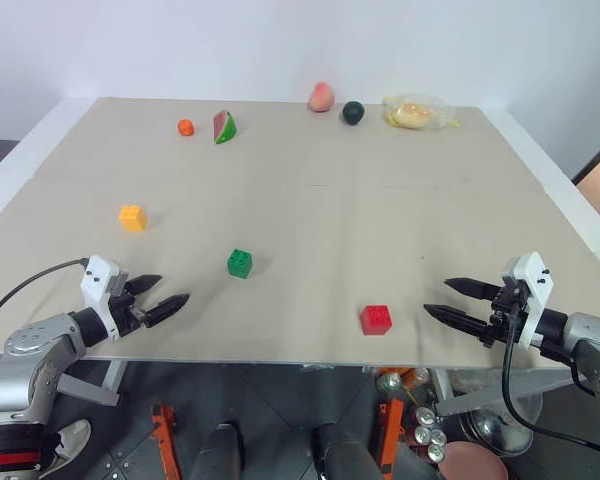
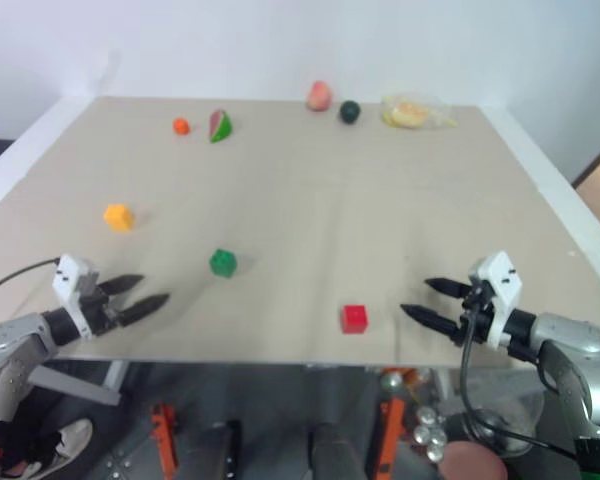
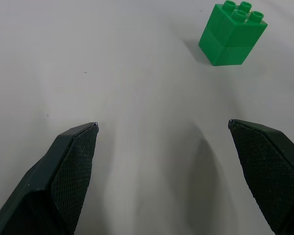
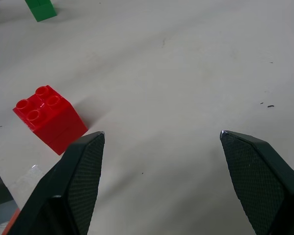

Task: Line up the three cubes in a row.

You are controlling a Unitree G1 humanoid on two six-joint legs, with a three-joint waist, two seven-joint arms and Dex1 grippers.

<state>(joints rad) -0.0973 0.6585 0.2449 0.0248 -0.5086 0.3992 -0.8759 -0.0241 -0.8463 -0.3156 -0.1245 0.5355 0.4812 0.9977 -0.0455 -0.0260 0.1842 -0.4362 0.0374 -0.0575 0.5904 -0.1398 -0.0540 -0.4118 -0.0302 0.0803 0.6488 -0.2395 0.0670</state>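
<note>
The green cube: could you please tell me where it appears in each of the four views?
Left eye view: green cube, left of centre on the table.
Right eye view: left of centre.
Left wrist view: upper right, beyond the open jaws.
Right wrist view: top left corner, cut off by the edge.
Shared landmark: the red cube, nearer the right gripper.

Three cubes apart on table

"What did the robot's arms look like?"

"They were shiny grey. Each had a white box at the wrist and a black cable."

"And the hands?"

"The left gripper and right gripper each had two pointy black fingers with bumpy insides."
</note>
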